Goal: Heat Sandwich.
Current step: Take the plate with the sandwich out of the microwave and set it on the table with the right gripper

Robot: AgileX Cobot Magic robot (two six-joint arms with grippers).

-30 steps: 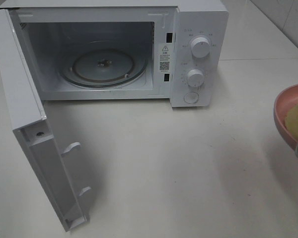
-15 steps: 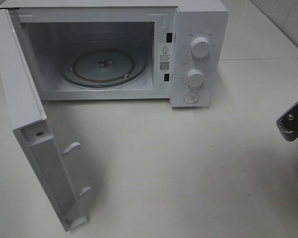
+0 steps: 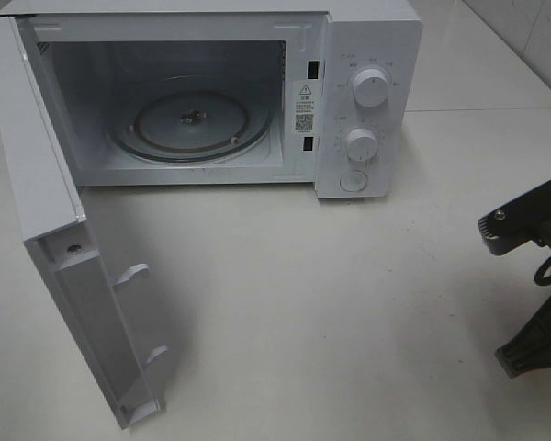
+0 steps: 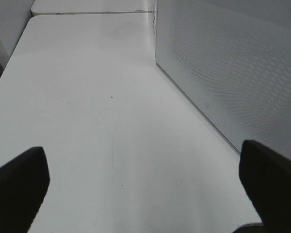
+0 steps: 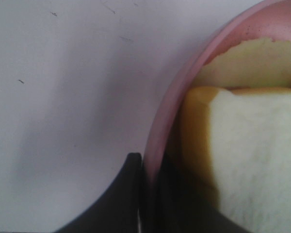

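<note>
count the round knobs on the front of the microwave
2, both on the right-hand control panel: the upper knob and the lower knob directly beneath it. None appear hidden.

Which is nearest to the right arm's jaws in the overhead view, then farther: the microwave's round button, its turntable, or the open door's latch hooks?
1. Round button, on the control panel's lower part, nearest.
2. Turntable, inside the cavity.
3. Latch hooks, on the open door at far left.

Only part of the right gripper shows at the right edge.

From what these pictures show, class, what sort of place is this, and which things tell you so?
Probably a kitchen-style test bench: a white microwave stands with its door swung open on a plain white table, and a sandwich sits on a pink plate.
</note>
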